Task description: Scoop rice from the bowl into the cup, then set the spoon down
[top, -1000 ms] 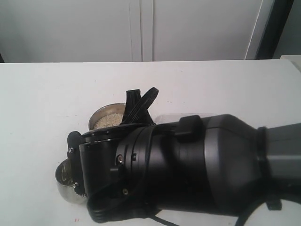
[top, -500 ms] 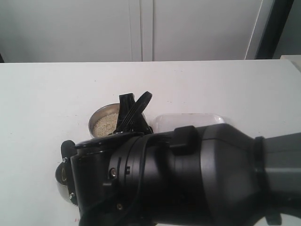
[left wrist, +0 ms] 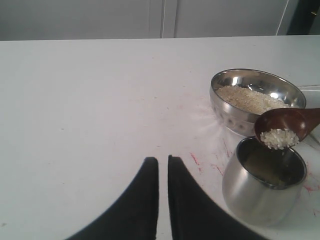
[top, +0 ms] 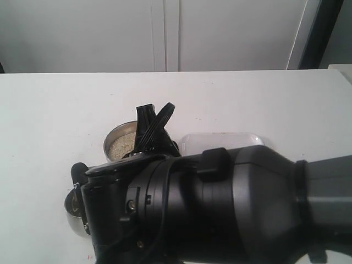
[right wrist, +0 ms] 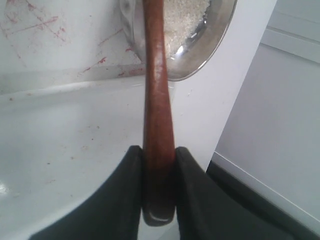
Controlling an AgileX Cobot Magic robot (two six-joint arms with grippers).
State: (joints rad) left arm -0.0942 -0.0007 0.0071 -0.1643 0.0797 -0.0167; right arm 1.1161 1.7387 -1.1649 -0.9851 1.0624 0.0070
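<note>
Clamping the spoon by its handle, the right gripper has the scoop past the top edge of its own camera's view. Only the left wrist view shows the scoop carrying rice above the rim of the cup, just beside the bowl. The left gripper hangs nearly closed and empty over bare table.

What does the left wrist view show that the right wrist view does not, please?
Only left wrist: the small shiny steel cup, the dark reddish-brown wooden spoon carrying rice above it, and the empty left gripper. Only right wrist: the right gripper clamped on the spoon's handle. Both: the wide steel bowl of off-white rice and the spoon.
</note>
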